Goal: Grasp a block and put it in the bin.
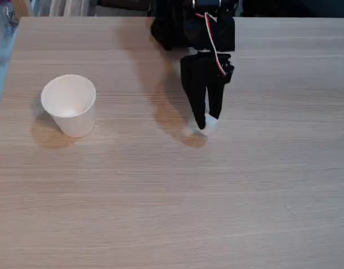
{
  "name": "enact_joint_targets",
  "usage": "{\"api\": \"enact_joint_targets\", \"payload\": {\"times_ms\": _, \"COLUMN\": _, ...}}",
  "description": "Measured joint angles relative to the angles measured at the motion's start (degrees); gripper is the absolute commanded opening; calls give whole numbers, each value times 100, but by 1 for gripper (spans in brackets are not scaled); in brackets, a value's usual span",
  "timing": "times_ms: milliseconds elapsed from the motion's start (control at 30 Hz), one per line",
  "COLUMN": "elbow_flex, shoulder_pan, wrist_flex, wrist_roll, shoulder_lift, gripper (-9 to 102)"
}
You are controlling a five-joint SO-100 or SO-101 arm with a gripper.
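My black gripper points down at the table's middle, right of centre in the fixed view. Its two fingers stand close together, and the tiny white block shows between their tips, at or just above the tabletop. A faint pale blur lies just left of the tips, over the gripper's shadow. The bin, a plain white paper cup, stands upright on the left with its round rim open, well apart from the gripper.
The light wood table stretches bare across the front and right. The arm's black body with red and white wires rises at the back centre. The table's left edge runs near the cup.
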Motion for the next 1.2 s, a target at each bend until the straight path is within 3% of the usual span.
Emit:
{"api": "enact_joint_targets", "payload": {"times_ms": 433, "elbow_flex": -97, "shoulder_pan": 1521, "wrist_flex": -132, "wrist_roll": -149, "shoulder_lift": 1371, "gripper": 0}}
{"api": "enact_joint_targets", "payload": {"times_ms": 933, "elbow_flex": -694, "shoulder_pan": 3296, "wrist_flex": -378, "wrist_roll": -158, "shoulder_lift": 1415, "gripper": 0}}
{"api": "enact_joint_targets", "payload": {"times_ms": 1200, "elbow_flex": -1063, "shoulder_pan": 3955, "wrist_flex": -176, "wrist_roll": 492, "shoulder_lift": 1151, "gripper": 0}}
